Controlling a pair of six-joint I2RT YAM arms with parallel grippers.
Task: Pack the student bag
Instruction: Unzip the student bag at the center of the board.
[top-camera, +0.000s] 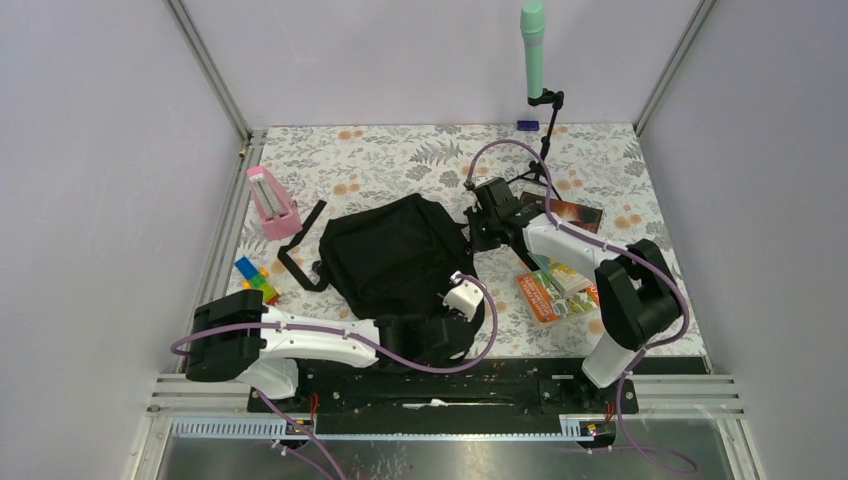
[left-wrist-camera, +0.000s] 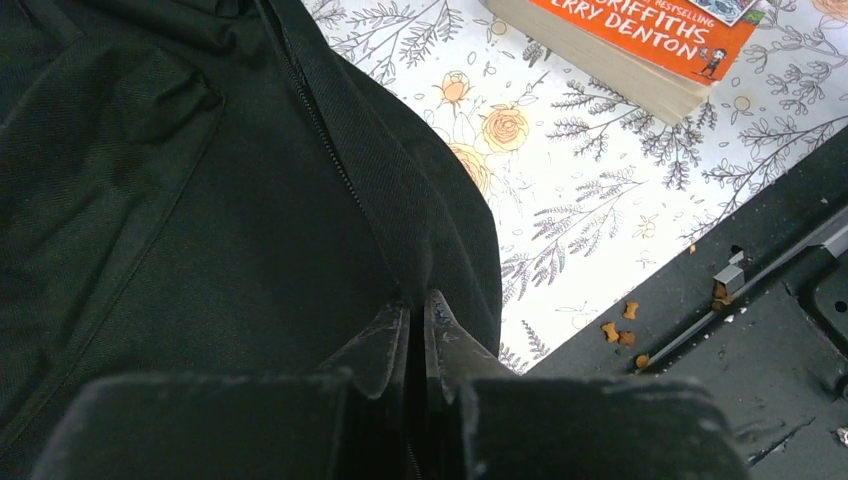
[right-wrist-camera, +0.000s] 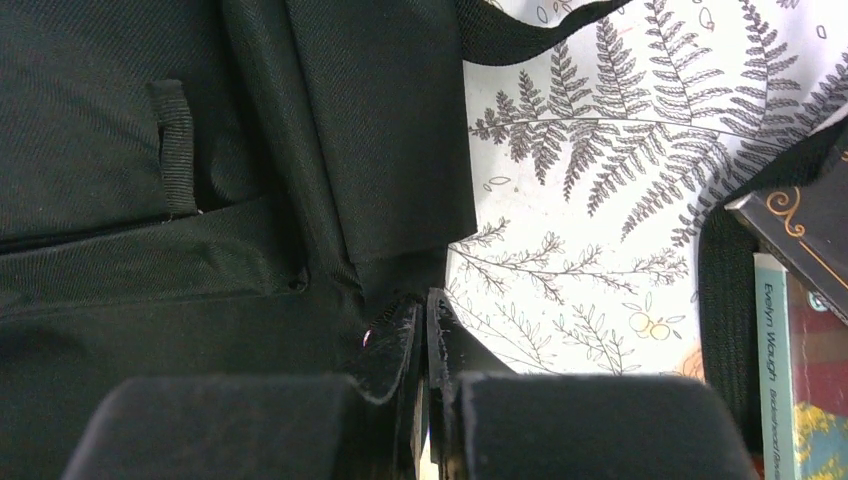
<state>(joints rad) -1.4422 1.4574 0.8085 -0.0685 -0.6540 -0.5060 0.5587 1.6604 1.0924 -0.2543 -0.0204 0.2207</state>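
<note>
The student bag (top-camera: 390, 255), a large black fabric backpack, lies in the middle of the floral table with a strap trailing to its left. My left gripper (top-camera: 458, 285) is at the bag's near right corner. In the left wrist view it (left-wrist-camera: 418, 305) is shut on a fold of the student bag (left-wrist-camera: 180, 180) beside the zip (left-wrist-camera: 320, 125). My right gripper (top-camera: 478, 228) is at the bag's far right edge. In the right wrist view it (right-wrist-camera: 425, 305) is shut on the edge of the student bag (right-wrist-camera: 150, 200) next to a webbing loop (right-wrist-camera: 178, 145).
Books (top-camera: 555, 290) lie right of the bag, with a dark book (top-camera: 575, 213) behind my right arm. A pink object (top-camera: 272, 203) and coloured blocks (top-camera: 257, 280) sit at the left. A green microphone on a stand (top-camera: 533, 50) rises at the back. Brown crumbs (left-wrist-camera: 620, 325) lie by the base rail.
</note>
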